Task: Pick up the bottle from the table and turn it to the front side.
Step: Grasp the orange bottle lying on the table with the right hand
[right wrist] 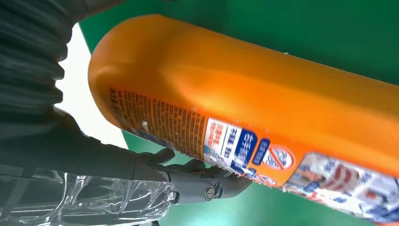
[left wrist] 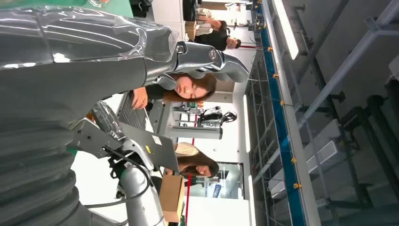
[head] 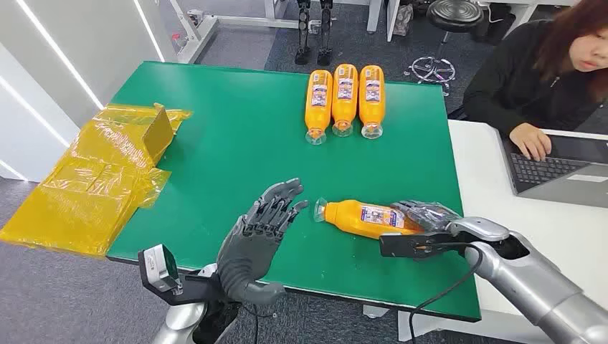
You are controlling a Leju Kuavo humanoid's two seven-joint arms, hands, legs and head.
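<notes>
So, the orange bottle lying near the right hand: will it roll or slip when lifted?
The orange bottle lies on its side and looks rounded, so it may roll on the green table. Its glossy surface could be slippery in the right hand. It looks rigid.

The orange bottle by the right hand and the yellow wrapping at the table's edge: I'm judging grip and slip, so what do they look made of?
Orange bottle: likely smooth plastic, with a soft sheen and a glossy printed label. Yellow wrapping: thin translucent film, crinkled and shiny.
</notes>
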